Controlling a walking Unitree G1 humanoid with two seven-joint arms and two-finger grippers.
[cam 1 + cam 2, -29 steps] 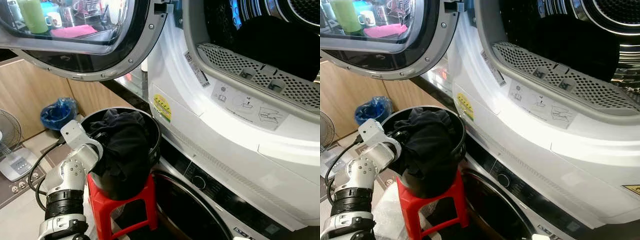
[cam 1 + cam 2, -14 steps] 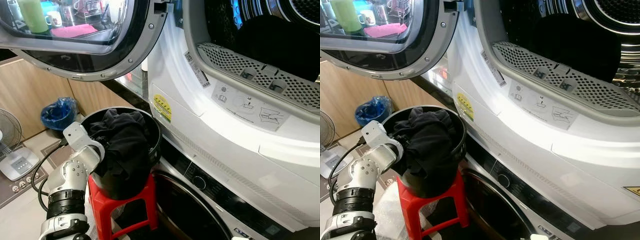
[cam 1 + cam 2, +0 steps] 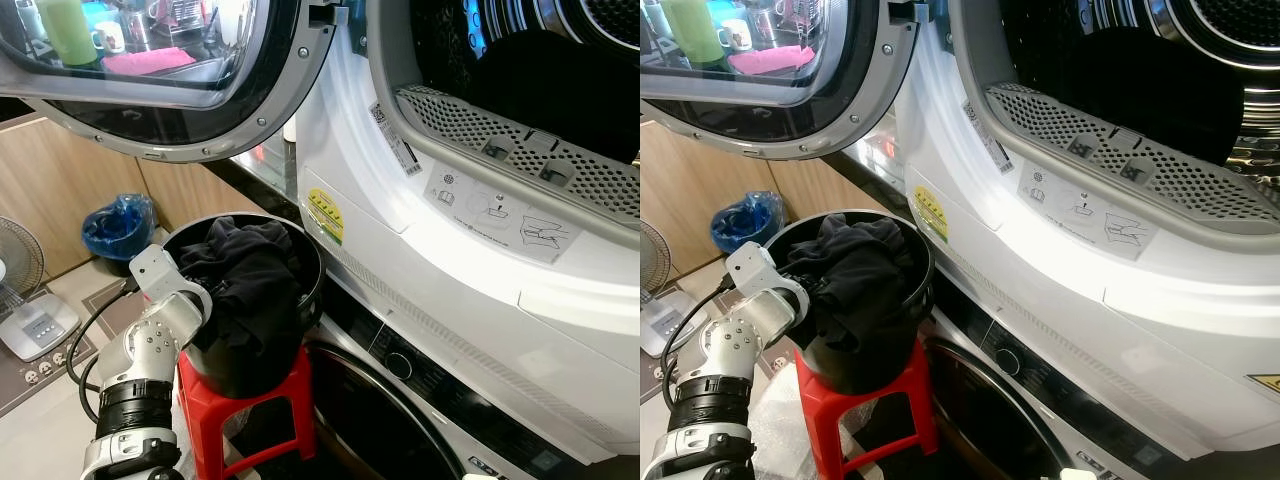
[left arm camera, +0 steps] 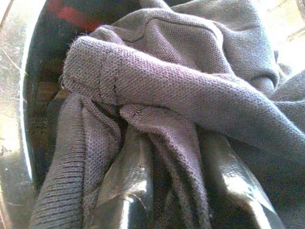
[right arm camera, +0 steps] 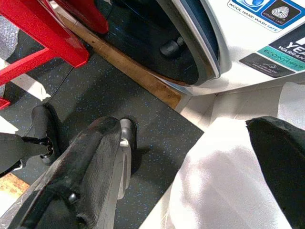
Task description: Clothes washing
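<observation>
Left gripper [image 4: 176,200] is sunk into the dark clothes [image 3: 245,285], its two fingers [image 4: 126,191] parted with a fold of knit fabric pressed between them; whether they actually clamp it I cannot tell. Right gripper [image 5: 190,167] hangs low near the floor [image 5: 114,90], fingers spread wide around nothing. Those clothes are heaped in a black bucket [image 3: 300,250], spilling over its front rim. It stands on a red stool [image 3: 250,400] just beside the lower washer door [image 3: 380,420]. Above sits the white dryer [image 3: 400,230], its round door [image 3: 200,90] swung open to the left. Back by the wooden wall are a blue bin [image 3: 115,228] and a fan [image 3: 20,270].
</observation>
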